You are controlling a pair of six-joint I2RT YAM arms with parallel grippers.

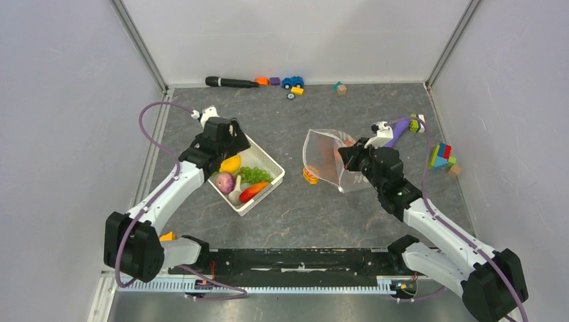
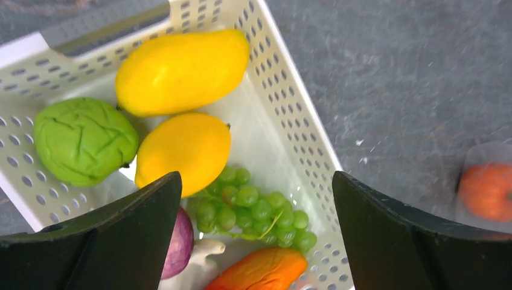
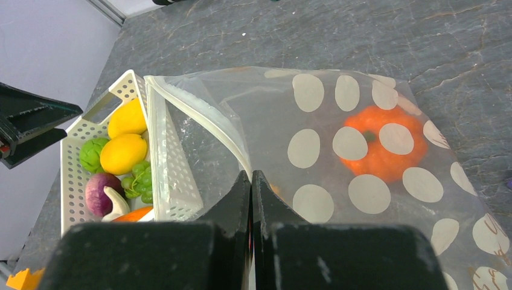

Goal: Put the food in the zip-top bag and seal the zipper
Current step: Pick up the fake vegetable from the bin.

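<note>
White basket (image 1: 268,157) lies under the left fingers (image 1: 228,144); right fingers (image 1: 347,158) hold the zip-top bag (image 1: 322,154) to its right. Left wrist: fingers apart over two mangoes (image 2: 181,69), one pepper (image 2: 84,148), grapes (image 2: 253,208), onion (image 2: 181,241), garlic (image 2: 202,272), chili (image 2: 259,272); nearer mango (image 2: 184,151) lies at the left fingertip. Right wrist: fingers clamped on the bag rim, one pumpkin (image 3: 380,145) inside

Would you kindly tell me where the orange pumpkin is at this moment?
The orange pumpkin lies inside the zip-top bag, seen through its dotted plastic in the right wrist view, right of the white basket.
</note>
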